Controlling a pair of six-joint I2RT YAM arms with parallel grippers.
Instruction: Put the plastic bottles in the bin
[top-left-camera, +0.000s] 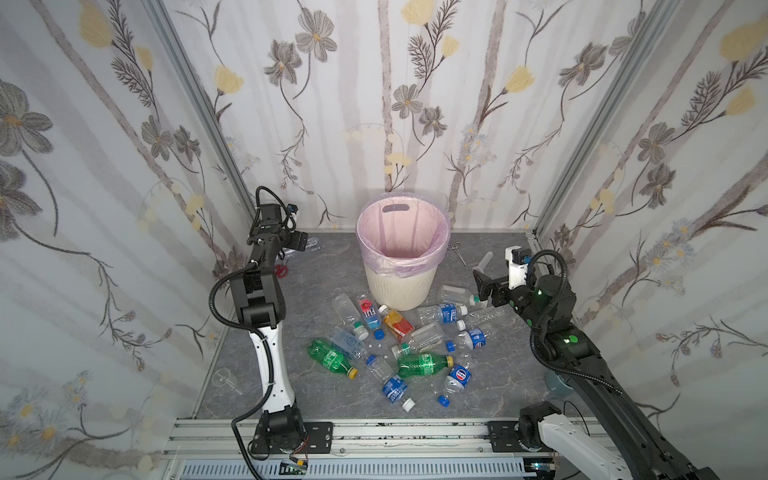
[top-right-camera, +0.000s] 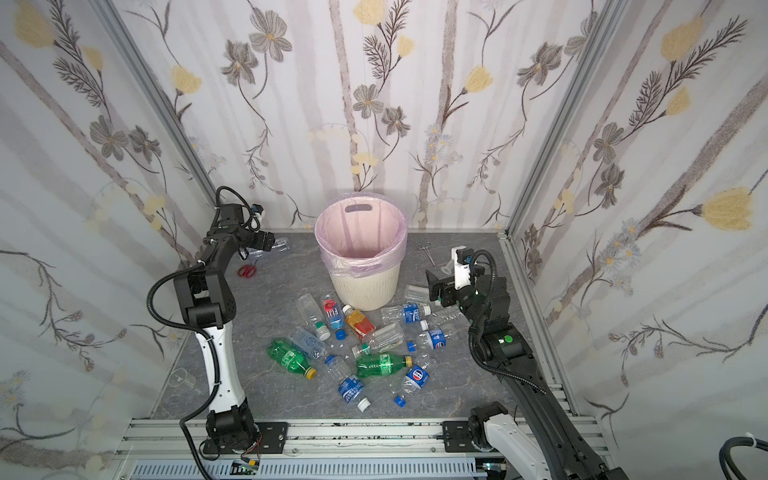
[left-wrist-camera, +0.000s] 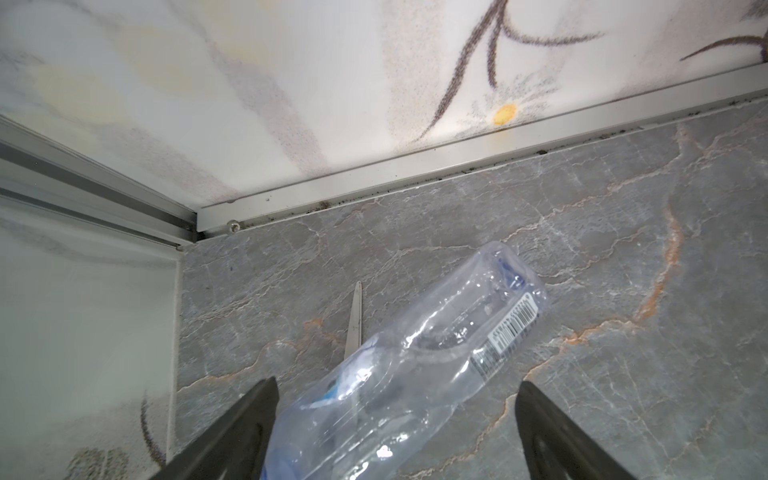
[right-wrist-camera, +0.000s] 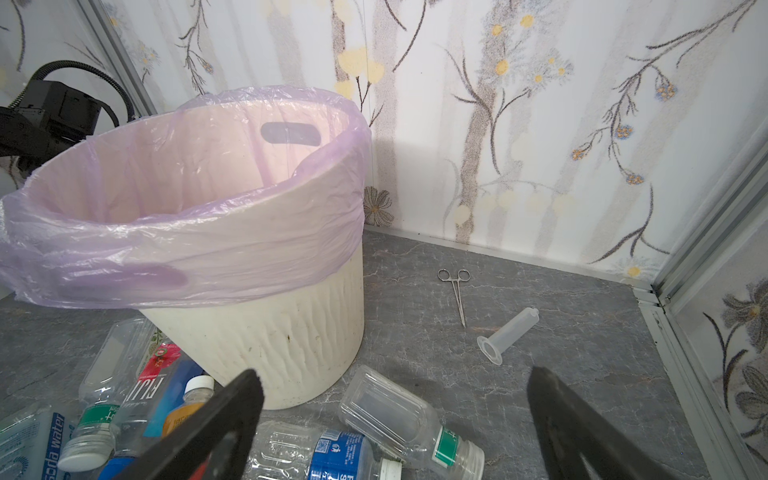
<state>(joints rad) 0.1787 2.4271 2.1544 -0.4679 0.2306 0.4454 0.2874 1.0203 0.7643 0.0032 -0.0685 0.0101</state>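
Up in the left middle of both top views, the left gripper (top-left-camera: 301, 241) hangs beside the back corner, and the left wrist view shows its claw (left-wrist-camera: 397, 382) spread wide. A clear crumpled bottle (left-wrist-camera: 415, 353) sits between the two black fingers (left-wrist-camera: 232, 432), just beside one of them and apart from the other, so it is not pinched. It rests on the grey floor (left-wrist-camera: 623, 249). A pair of red-handled scissors (top-left-camera: 281, 270) lies just below that gripper in a top view. The bin (top-left-camera: 395, 291) stands at the centre of both top views near the back wall, its pink liner (right-wrist-camera: 187, 249) folded over the rim. The other plastic bottles (top-left-camera: 440, 312) lie scattered on the floor below the bin, toward the lower centre of the frame. Among them are two green bottles (top-left-camera: 331, 358), an orange bottle (top-left-camera: 397, 324) and a Fiji bottle (top-left-camera: 370, 313). At the right middle, the right gripper (top-left-camera: 482, 282) hovers over the bottles nearest the bin, its claw (right-wrist-camera: 395, 372) spread fully and holding nothing. Metal forceps (right-wrist-camera: 457, 291) and a clear plastic tube (right-wrist-camera: 509, 336) lie to the right of the bin.
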